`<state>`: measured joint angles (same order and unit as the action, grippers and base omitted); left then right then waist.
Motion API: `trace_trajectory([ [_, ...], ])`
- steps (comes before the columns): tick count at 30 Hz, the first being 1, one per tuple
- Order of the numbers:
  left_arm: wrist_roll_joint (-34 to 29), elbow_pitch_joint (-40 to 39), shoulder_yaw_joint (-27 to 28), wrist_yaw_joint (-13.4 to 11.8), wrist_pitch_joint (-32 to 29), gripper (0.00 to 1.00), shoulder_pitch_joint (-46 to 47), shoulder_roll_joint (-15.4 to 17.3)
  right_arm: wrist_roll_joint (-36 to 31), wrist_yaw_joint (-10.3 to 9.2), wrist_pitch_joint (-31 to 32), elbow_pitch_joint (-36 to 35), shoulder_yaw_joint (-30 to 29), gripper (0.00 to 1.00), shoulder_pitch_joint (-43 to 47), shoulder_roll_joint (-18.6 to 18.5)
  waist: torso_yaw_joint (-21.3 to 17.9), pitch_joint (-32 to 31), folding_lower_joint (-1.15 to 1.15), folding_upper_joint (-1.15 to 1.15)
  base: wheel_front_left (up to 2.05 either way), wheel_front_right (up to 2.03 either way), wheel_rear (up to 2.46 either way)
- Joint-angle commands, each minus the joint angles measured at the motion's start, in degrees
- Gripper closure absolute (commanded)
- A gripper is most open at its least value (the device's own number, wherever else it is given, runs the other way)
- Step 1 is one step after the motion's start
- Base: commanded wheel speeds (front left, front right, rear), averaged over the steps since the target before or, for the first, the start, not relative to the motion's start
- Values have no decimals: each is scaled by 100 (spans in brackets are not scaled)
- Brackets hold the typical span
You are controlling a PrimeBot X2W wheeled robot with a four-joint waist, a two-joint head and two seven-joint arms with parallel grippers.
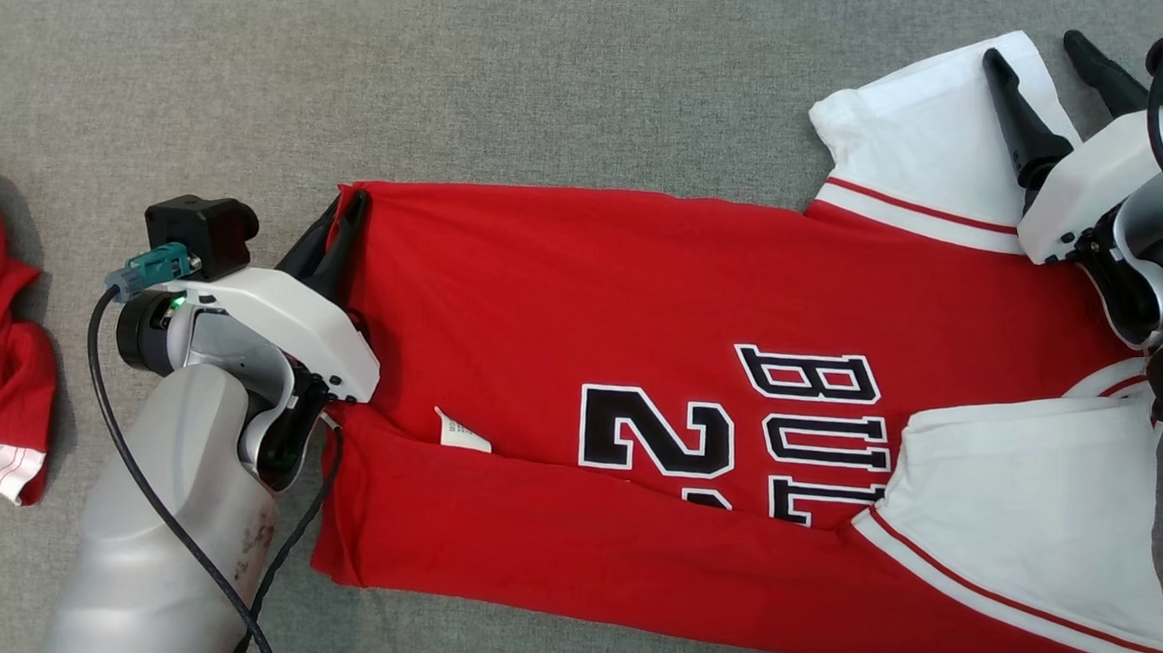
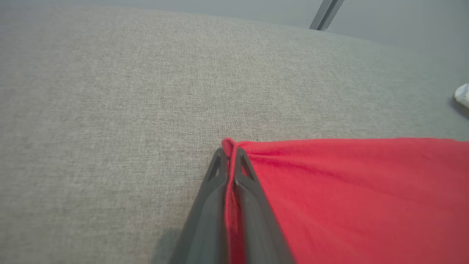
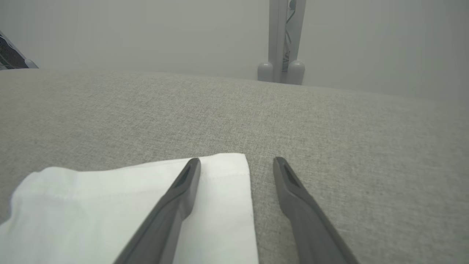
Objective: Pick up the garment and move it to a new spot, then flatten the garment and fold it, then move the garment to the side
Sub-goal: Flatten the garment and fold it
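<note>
Head view: left pincer (image 1: 341, 214) pinches garment (image 1: 580, 297) corner.

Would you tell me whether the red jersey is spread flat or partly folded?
Partly folded: the garment has its near edge turned over the body, hiding part of the chest lettering.
</note>
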<state>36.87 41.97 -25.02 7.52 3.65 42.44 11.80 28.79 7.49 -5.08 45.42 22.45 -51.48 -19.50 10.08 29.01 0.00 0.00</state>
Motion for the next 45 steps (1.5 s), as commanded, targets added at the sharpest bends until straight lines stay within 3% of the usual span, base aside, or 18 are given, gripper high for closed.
trace_trajectory([
  [1, 52, 94, -29, -11, 28, 100, 42, 75, 127, 2, 144, 125, 208, 0, 59, -108, 2, -18, 0, 0, 0, 0, 0],
  [2, 72, 108, -53, -10, 49, 100, 58, 88, 223, 2, 263, 146, 329, 6, 61, -146, 0, -27, 0, 0, 0, 0, 0],
  [3, 92, 128, -71, -10, 68, 100, 74, 104, 309, 2, 394, 155, 448, 51, 62, -188, -6, -36, 0, 0, 0, 0, 0],
  [5, 125, 165, -110, -10, 90, 100, 101, 138, 492, 2, 636, 124, 690, 76, 10, -270, -28, -49, 0, 0, 0, 0, 0],
  [6, 144, 182, -128, -10, 106, 100, 114, 155, 568, 2, 741, 97, 798, 100, -32, -318, -41, -57, 0, 0, 0, 0, 0],
  [10, 210, 242, -201, -9, 147, 100, 165, 195, 835, 0, 889, -56, 1122, 100, -232, -488, -83, -84, 0, 0, 0, 0, 0],
  [27, 452, -3, -334, -8, 568, 100, 72, 379, 1420, 1, 62, -601, 1551, 100, -459, -768, -194, -512, 0, 0, 0, 0, 0],
  [37, 721, -925, -225, -107, 682, 100, -963, 726, 1945, 2, -113, -2193, 1385, 100, 995, -1207, -374, -808, 0, 0, 0, 0, 0],
  [45, 941, -1918, -41, -443, 471, 100, -1894, 1184, 1990, 2, -78, -3694, 549, 100, 2859, -1232, -563, -934, 0, 0, 0, 0, 0],
])
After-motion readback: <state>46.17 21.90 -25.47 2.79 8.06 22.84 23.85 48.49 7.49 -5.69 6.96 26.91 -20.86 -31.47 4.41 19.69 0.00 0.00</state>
